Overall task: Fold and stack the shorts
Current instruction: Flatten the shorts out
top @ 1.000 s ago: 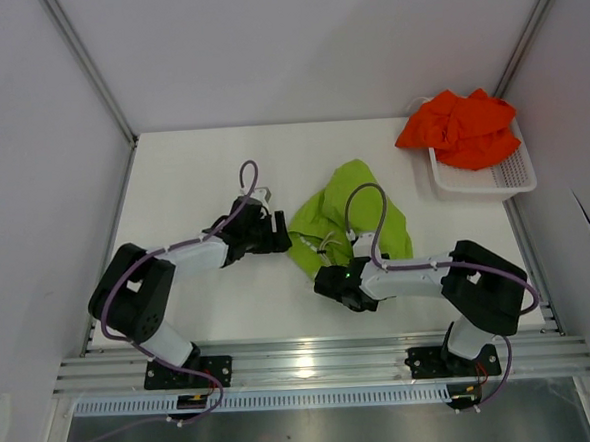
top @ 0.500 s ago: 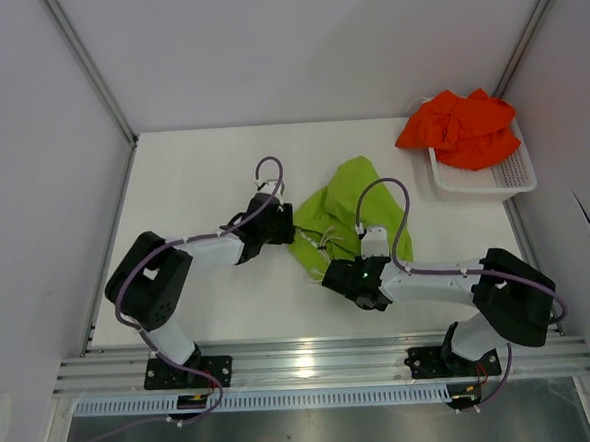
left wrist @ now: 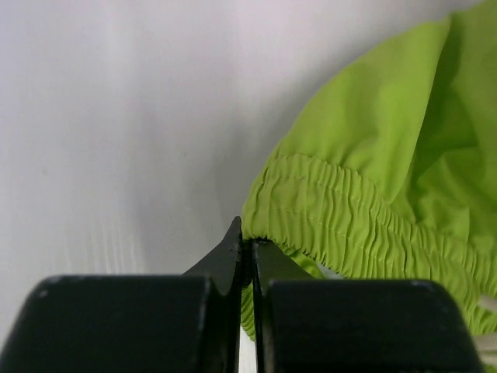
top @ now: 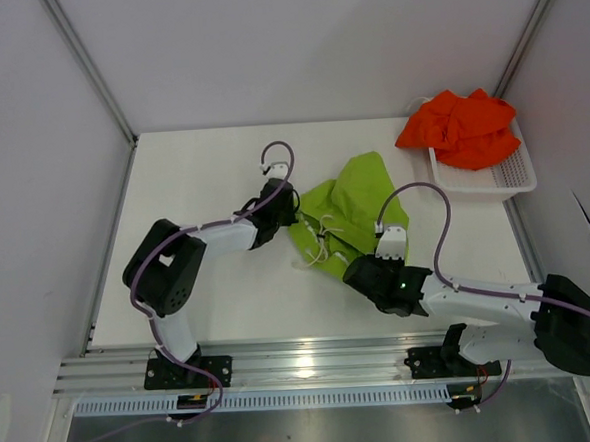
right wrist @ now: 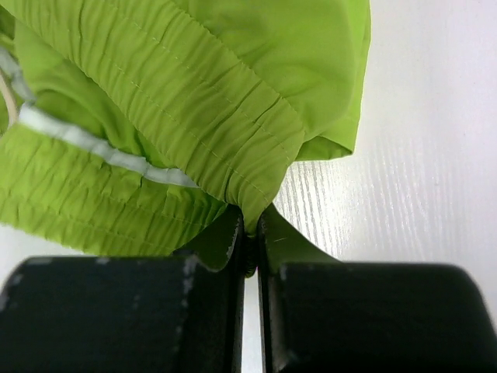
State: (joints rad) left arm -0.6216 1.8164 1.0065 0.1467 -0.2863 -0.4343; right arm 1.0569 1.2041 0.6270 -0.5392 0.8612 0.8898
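While both of my pincers are pressed together on the lime green shorts (top: 358,192), I judge that I am at the start of the fold: getting the garment gripped so it can be spread flat. My left pincer (left wrist: 247,245) has its tips nipped on the very edge of the gathered waistband (left wrist: 349,221), with the rest of the cloth bunched ahead of it and to its right. How much fabric sits between those tips I cannot tell; it looks like a thin bite. My right pincer (right wrist: 250,224) pinches a fold of the same elastic band, the pale drawstring (right wrist: 93,144) trailing across the cloth just ahead and to its left. Between the two grips the shorts lie crumpled on the white table (top: 202,167).

The orange-red shorts (top: 460,126) are heaped on the far rim of the white mesh basket (top: 508,176), well beyond my right pincer and untouched, so the stacking is a long way off.

Next, I think, both grips should lift a little and draw apart along the waistband, pulling it taut so the legs hang and can be laid out smooth. The left hold is the weak one; a quick tug may slip it off the hem.
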